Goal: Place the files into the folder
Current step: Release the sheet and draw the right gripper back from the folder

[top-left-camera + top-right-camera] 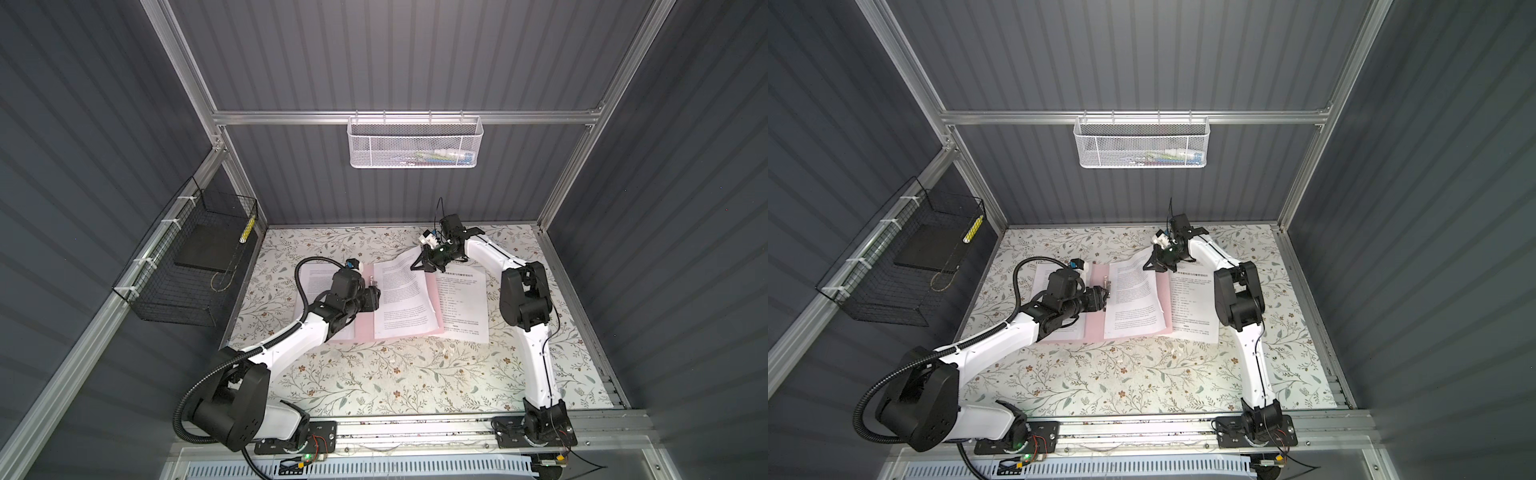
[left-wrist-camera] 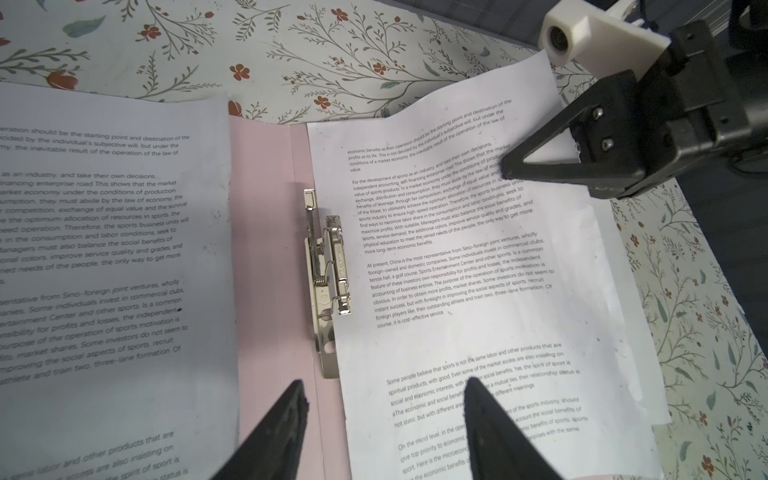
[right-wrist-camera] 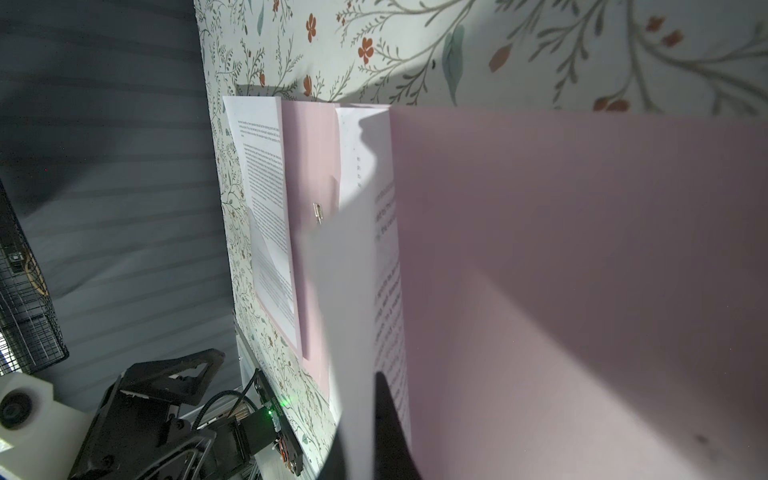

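Left gripper (image 2: 386, 392) open beside silver metal clip (image 2: 328, 270) of pale pink flat folder (image 2: 266, 249). Right gripper (image 2: 515, 166) pinches white printed sheet (image 2: 457, 270) lying on it; tug hard, you risk torn corner, dragged folder.

Robotics lab test cell: grey ribbed wall panels (image 1: 395, 54) in silver aluminium framing (image 1: 291, 117) enclose a floral-covered bench (image 1: 374, 374), with a white-and-black robot arm (image 1: 286, 345) bolted at each front corner.
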Robot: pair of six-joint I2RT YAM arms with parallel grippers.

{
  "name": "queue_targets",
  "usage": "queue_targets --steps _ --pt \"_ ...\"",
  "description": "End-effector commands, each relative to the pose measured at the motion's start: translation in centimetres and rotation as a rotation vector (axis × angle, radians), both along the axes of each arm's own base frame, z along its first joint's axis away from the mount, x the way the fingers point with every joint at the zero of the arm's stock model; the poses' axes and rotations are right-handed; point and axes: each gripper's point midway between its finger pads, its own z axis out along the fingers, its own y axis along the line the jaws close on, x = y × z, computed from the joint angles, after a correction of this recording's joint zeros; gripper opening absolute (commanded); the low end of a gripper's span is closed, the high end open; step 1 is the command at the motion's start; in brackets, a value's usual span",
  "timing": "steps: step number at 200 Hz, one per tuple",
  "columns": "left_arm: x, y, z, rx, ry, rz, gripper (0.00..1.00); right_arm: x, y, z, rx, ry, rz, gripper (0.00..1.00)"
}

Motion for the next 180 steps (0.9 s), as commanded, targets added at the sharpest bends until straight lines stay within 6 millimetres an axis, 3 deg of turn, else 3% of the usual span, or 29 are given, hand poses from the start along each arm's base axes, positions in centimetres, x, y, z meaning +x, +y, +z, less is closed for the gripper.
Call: queue_targets --steps 1,19,46,70,102,129,150,180 --pt "0.1 0.0 -0.5 -0.006 0.011 -0.004 0.62 0.0 0.1 -0.7 -0.014 0.01 0.002 0.02" --pt "0.1 -0.1 -0.6 -0.009 0.013 -0.002 0.62 0.1 0.1 -0.7 -0.02 0.009 -0.004 0.09" --pt "0.1 0.0 -0.6 -0.009 0.015 0.001 0.62 0.1 -0.3 -0.6 -0.046 -0.003 -0.022 0.33" --pt "0.2 -0.1 -0.4 -0.011 0.011 -0.003 0.62 0.3 -1.2 1.1 -0.087 -0.066 -0.044 0.49" --pt "0.3 -0.5 -0.1 -0.024 0.011 -0.017 0.62 -0.2 -3.7 4.3 -0.206 -0.153 -0.066 0.59" --pt "0.3 -0.8 0.1 -0.036 0.007 -0.026 0.62 -1.7 -7.7 5.3 -0.358 -0.167 -0.096 0.63" --pt "0.5 -1.4 0.5 -0.048 -0.007 -0.052 0.63 -2.6 -13.5 5.8 -0.518 -0.205 -0.183 0.65" --pt "1.0 -3.9 1.4 -0.068 -0.019 -0.113 0.63 -5.3 -19.3 5.1 -0.45 -0.156 -0.336 0.66"
